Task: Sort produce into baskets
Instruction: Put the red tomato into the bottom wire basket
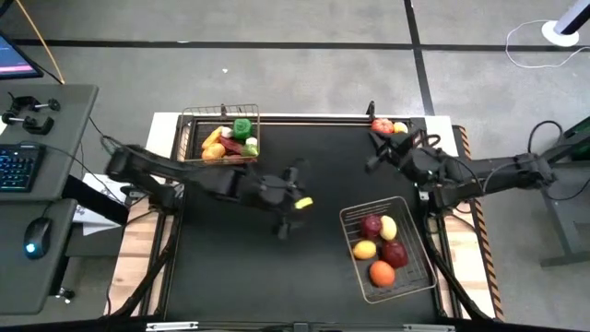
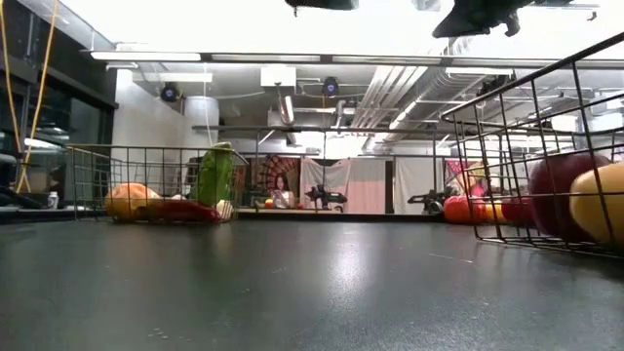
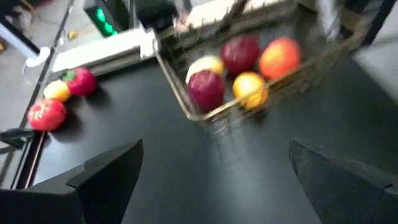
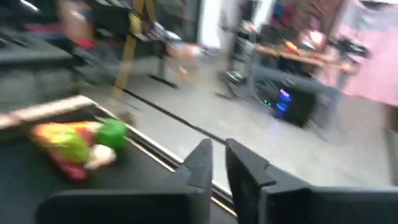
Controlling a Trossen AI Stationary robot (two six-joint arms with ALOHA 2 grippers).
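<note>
While we look down on the black desk (image 1: 230, 267), the coppery basket (image 1: 219, 136) sits at its far left edge, packed with produce: a green pepper (image 1: 242, 127), orange and yellow pieces (image 1: 213, 148), something dark red and a bit of white. From desk level this basket (image 2: 156, 183) shows the pepper (image 2: 215, 174) standing tallest, with an orange piece (image 2: 130, 200) to its left.

Near the middle of the desk we find the left pincer (image 1: 288, 201), its two fingers spread wide apart, one finger (image 3: 106, 171) and the other standing well clear of each other in its wrist view with nothing between them. A yellow patch on its right is part of this pincer itself.

Farther right and nearer to us is the silvery basket (image 1: 417, 277), holding two dark-red fruits (image 1: 371, 224), two yellow ones (image 1: 365, 249) and an orange (image 1: 382, 273). The left wrist view shows the same basket (image 3: 186, 109) and its orange (image 3: 280, 57).

At the far right corner lie three loose pieces: two red ones (image 1: 382, 125) and a yellow one (image 1: 399, 127), seen again as red (image 3: 46, 114) and yellow (image 3: 57, 91) in the left wrist view. The right pincer (image 1: 381, 153) hovers just beside them, its fingers (image 4: 199, 165) nearly closed with only a thin gap, holding nothing.
</note>
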